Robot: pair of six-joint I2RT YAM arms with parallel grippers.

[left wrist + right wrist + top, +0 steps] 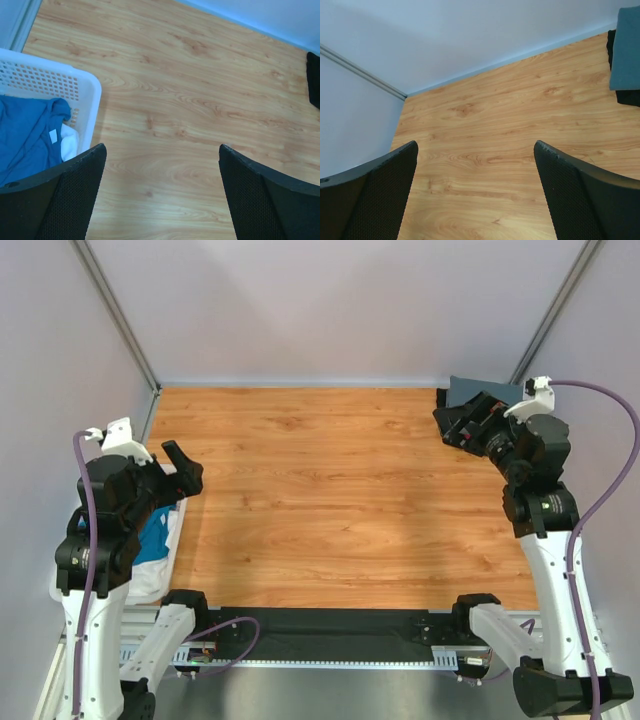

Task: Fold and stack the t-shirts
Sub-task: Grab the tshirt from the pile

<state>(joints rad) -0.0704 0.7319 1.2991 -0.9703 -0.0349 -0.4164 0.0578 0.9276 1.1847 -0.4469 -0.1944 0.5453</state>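
tabletop: a wood-grain board with pale walls behind it and to both sides. Every place below is given from it.
left hand: released. Its two black fingers are spread wide and only bare wood shows between them. It hangs over the tabletop's left edge, with the tips pointing in towards the tabletop's middle.
right hand: also released, with the fingers wide apart and nothing in them. It is held above the tabletop's far right corner and faces across the board towards the far left corner.
basket: white plastic mesh, at the tabletop's left edge under the left arm. Whether it stands on the board or just beside it cannot be told.
teal-blue t-shirt: unfolded and crumpled inside the basket, off the tabletop's left edge. A small white label shows at its neck.
white t-shirt: only a corner of it shows. It lies under the teal-blue one, against the basket wall nearest the tabletop's middle.
slate-grey t-shirt: folded flat on top of a pile in the tabletop's far right corner, against the back wall.
dark t-shirt: folded, directly under the slate-grey one and touching it. Its edges stick out on the sides towards the tabletop's middle and near edge.
pile and right hand: the pile lies outside the spread fingers, just beside that hand. Neither view shows them touching.
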